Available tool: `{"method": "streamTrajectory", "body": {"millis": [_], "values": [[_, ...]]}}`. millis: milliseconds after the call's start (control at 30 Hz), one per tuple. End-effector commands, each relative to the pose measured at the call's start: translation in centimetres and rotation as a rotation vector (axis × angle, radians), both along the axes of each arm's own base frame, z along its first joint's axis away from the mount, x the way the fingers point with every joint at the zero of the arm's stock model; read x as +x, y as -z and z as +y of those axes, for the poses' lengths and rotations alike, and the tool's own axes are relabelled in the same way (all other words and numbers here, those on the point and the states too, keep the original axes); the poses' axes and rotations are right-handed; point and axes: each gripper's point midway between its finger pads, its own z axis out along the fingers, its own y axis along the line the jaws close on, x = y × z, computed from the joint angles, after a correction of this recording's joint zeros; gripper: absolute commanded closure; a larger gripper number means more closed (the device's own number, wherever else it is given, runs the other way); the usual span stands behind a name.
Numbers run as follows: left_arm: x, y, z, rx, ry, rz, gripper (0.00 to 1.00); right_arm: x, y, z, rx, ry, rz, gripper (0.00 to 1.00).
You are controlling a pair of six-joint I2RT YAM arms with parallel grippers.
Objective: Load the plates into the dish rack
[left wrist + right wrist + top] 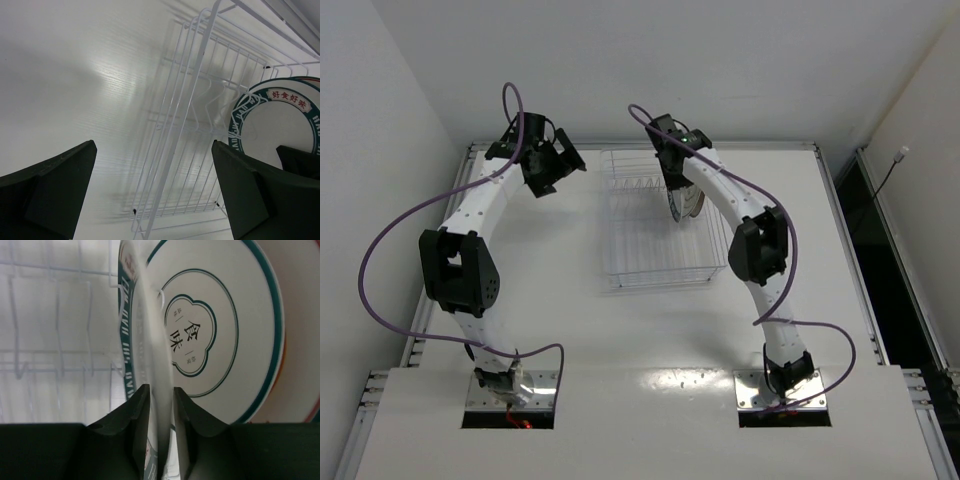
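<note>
The clear wire dish rack [632, 250] stands at the table's middle back. My right gripper [672, 168] reaches into its right part and is shut on the rim of the dark teal-rimmed plate [131, 330], held upright on edge among the tines. It also shows in the left wrist view [280, 125]. Right behind it stands the plate with rings and a flower motif [220, 325], and an orange-tinted plate edge [286, 355] shows behind that. My left gripper [552, 168] is open and empty, left of the rack, above the table.
The rack's left wall [172, 150] is close in front of my left gripper [155, 200]. The rack's left rows of tines [55, 340] hold nothing. Walls close the table at the back and left; a dark gap [880, 250] runs along the right edge.
</note>
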Motion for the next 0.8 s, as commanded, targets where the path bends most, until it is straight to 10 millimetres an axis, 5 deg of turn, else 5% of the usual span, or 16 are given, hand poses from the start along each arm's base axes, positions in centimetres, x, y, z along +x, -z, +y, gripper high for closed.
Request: {"method": "streamTrajectory", "body": {"millis": [0, 167, 267, 400, 467, 567, 667, 767], "values": [[-0.1, -1.9, -0.3, -0.004, 0.015, -0.051, 0.0, 1.5, -1.1, -1.8, -0.004, 0.047, -0.046, 0.76], [0.0, -1.5, -0.3, -0.003, 0.015, -0.042, 0.0, 1.4, -3.2, -2.5, 0.016, 0.076, -0.085, 0.58], [0.3, -1.8, 0.1, 0.018, 0.006, -0.056, 0.0, 0.8, -7.3, -2.5, 0.07, 0.086, -0.151, 0.41], [0.6, -2.0, 0.5, 0.047, 0.005, -0.062, 0.0, -1.2, -14.2, -2.7, 0.167, 0.069, -0.246, 0.02], [0.6, -1.5, 0.5, 0.054, 0.011, -0.054, 0.0, -2.6, -18.4, -3.7, 0.212, 0.07, -0.322, 0.0], [0.7, -1.0, 0.6, 0.063, 0.019, -0.045, 0.0, -4.8, -22.3, -5.8, 0.274, 0.082, -0.372, 0.0], [1.3, -1.4, 0.7, 0.083, 0.028, -0.067, 0.0, -5.9, -21.7, -8.8, 0.273, 0.125, -0.335, 0.0], [1.4, -1.8, 0.6, 0.084, 0.043, -0.078, 0.0, -7.3, -18.0, -12.0, 0.241, 0.186, -0.21, 0.0]]}}
